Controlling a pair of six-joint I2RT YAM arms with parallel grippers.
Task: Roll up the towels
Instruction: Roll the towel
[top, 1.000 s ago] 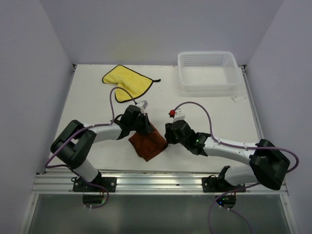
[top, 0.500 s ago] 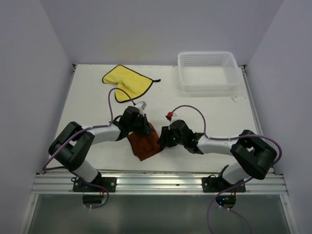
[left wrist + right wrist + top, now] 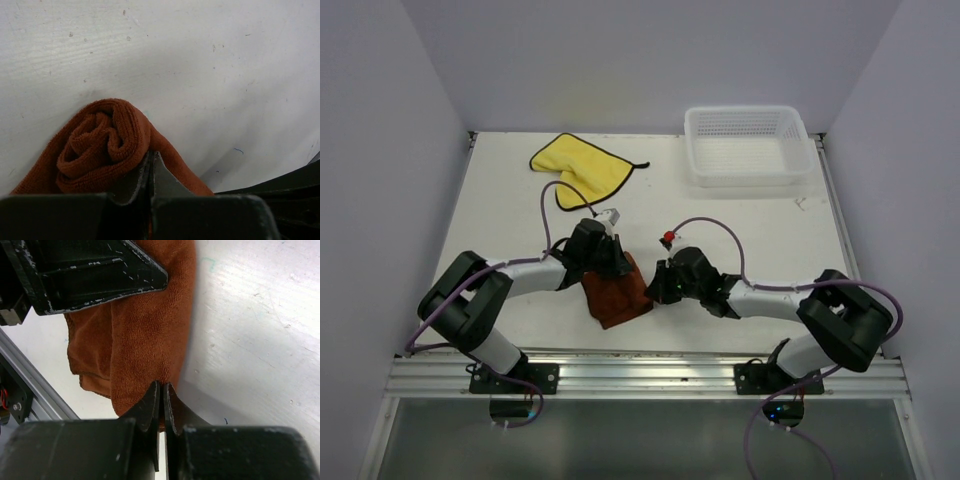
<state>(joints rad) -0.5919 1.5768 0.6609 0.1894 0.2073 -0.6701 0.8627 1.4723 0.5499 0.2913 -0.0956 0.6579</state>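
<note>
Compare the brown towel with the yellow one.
The rust-brown towel is partly rolled; the yellow towel lies unrolled. The left gripper and right gripper pinch the brown one; nothing touches the yellow. Brown lies near the arms, yellow at the far edge. Both lie on the table.

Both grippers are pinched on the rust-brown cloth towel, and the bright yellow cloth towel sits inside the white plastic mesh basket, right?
No: the bright yellow cloth towel lies on the table, outside the white plastic mesh basket (top external view). The left gripper and right gripper do pinch the rust-brown cloth towel.
</note>
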